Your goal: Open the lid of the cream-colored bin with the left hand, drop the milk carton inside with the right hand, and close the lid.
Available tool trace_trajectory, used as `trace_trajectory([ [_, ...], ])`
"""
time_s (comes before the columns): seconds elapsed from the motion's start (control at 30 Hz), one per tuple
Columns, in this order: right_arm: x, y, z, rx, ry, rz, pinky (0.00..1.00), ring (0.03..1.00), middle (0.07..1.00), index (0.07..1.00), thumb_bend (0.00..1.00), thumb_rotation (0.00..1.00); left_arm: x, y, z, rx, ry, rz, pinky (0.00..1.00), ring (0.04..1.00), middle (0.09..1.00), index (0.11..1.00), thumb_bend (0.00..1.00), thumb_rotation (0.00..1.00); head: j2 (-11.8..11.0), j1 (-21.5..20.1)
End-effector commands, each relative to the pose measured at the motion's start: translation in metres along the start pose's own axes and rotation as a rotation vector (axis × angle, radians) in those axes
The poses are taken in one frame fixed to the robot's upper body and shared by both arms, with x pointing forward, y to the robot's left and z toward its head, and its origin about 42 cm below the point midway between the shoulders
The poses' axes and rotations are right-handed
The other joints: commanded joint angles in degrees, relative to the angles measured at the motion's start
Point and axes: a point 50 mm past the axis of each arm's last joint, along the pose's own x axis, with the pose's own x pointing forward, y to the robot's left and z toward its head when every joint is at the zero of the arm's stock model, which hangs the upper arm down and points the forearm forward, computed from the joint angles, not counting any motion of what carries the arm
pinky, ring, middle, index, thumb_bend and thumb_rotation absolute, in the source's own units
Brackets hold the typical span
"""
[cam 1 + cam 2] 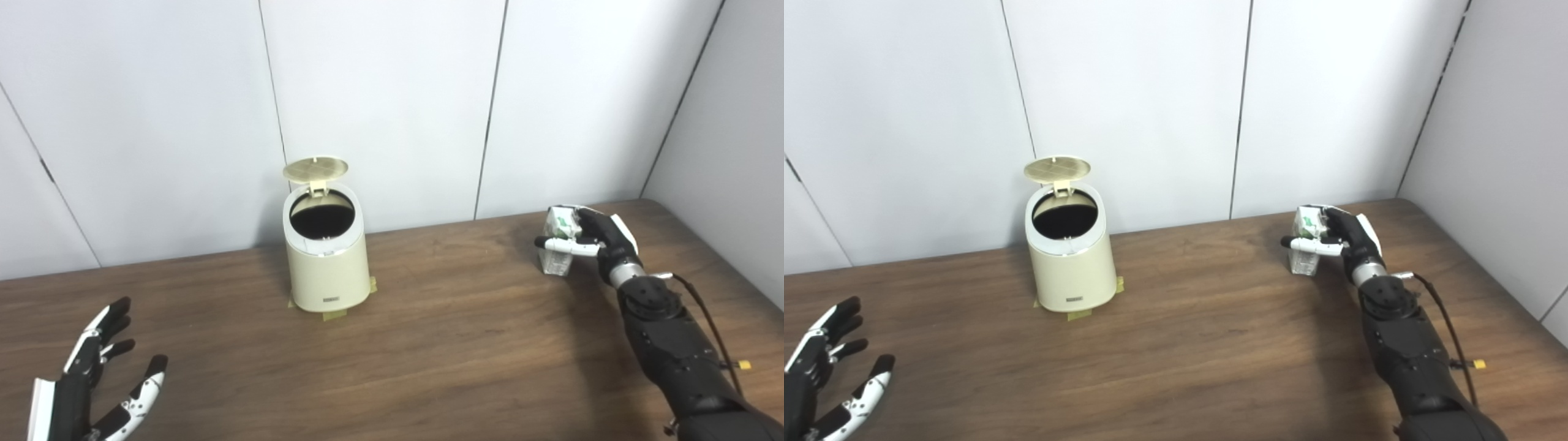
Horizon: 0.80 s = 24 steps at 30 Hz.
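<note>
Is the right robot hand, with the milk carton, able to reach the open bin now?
Probably yes: the lid stands up, the bin mouth is uncovered, and bare table lies between it and the right robot hand.

No readable text anywhere. Small dark label low on front of bin (331, 299): illegible. Green print on milk carton (558, 245): too blurred to read.

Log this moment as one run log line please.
lid: open | cream-colored plastic bin: upright | left hand: open, idle | right hand: gripping white-green milk carton on brown wooden table | drop: pending
</note>
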Motion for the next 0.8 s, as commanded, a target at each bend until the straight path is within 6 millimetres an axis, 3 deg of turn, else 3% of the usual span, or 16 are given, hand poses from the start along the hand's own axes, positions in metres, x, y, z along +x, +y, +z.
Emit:
trace_trajectory([
  [0.0,0.0153,-0.0119,0.0367,0.000,-0.107,-0.082,0.47,0.484,0.526,0.466,0.52,0.00,0.0076,0.0043,0.0093,0.020,-0.056,0.009,0.78,0.872,0.891,0.870,0.40,0.09,0.04,0.03],
  [0.4,0.0145,-0.0107,0.0346,-0.007,-0.111,-0.123,0.46,0.479,0.509,0.450,0.52,0.00,0.0086,0.0037,0.0107,0.028,-0.061,0.001,0.77,0.867,0.887,0.867,0.41,0.12,0.05,-0.06],
  [0.6,0.0155,-0.0115,0.0336,-0.016,-0.118,-0.124,0.45,0.471,0.515,0.452,0.52,0.00,0.0091,0.0011,0.0109,0.027,-0.062,-0.001,0.78,0.867,0.885,0.866,0.41,0.08,-0.14,-0.04],
  [0.77,0.0125,-0.0072,0.0417,-0.024,-0.164,-0.137,0.42,0.461,0.519,0.456,0.52,0.00,0.0098,-0.0024,0.0105,0.037,-0.067,-0.002,0.76,0.857,0.878,0.862,0.40,0.08,-0.36,0.28],
])
